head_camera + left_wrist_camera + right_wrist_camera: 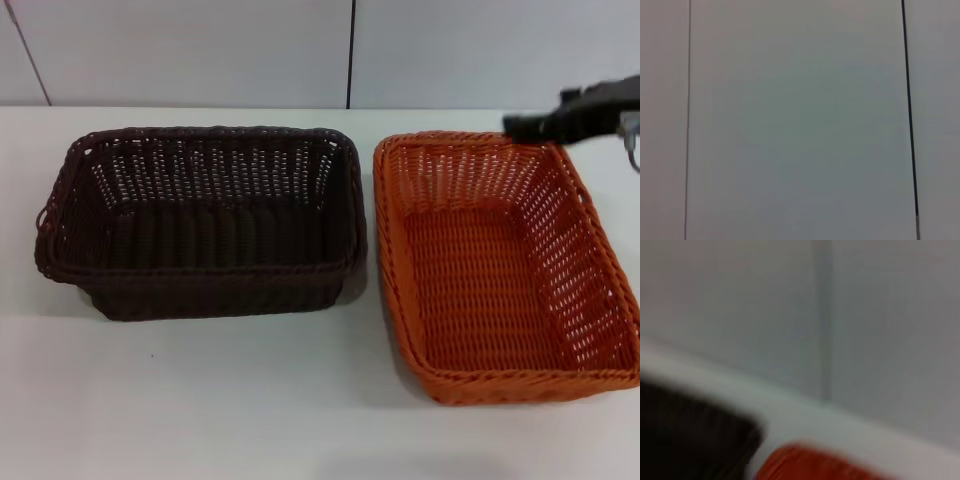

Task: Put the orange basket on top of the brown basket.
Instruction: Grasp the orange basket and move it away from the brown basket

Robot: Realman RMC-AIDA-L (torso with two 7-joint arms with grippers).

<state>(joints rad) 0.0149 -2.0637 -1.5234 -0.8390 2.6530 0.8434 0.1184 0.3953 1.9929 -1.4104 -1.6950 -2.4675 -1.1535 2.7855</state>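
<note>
Up at the far right corner of the orange basket (505, 265), the right gripper (527, 124) hovers just above the braided rim; it is open. That basket sits on the white table (200, 400), empty, its long side running away from the robot. Just beside it, on its left and nearly touching rim to rim, stands the brown basket (205, 225), also empty and upright. Behind the orange basket rises a pale panelled wall (200, 50). No left gripper shows anywhere.
</note>
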